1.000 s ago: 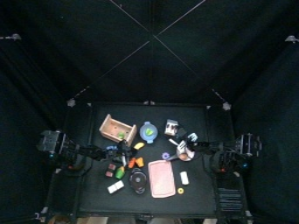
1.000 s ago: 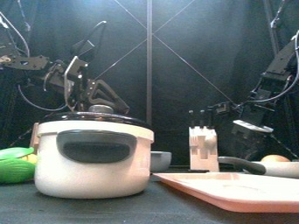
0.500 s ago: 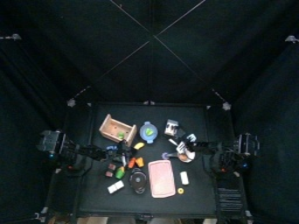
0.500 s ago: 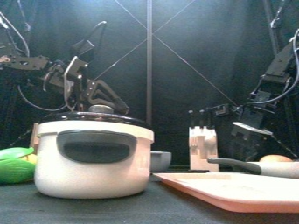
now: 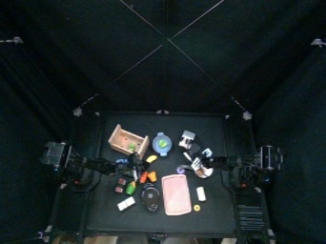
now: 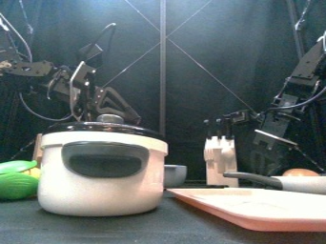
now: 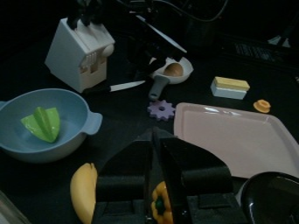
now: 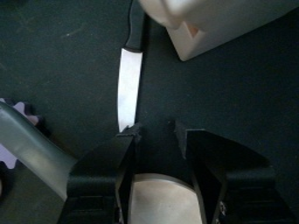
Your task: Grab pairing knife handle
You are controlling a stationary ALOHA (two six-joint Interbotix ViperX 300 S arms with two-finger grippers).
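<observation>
Two jaws of my right claw (image 8: pixel 152 131) are standing apart beside the blade; I'm needing to shift toward the paring knife (image 8: pixel 126 83) handle before closing.

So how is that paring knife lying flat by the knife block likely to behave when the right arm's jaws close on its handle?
The paring knife looks stiff and thin, so it probably won't flex. It lies flat on the table, so the jaws may scrape or nudge it before gripping. The dark handle looks narrow and smooth, so it could pivot; the right gripper stands open above the blade.
</observation>
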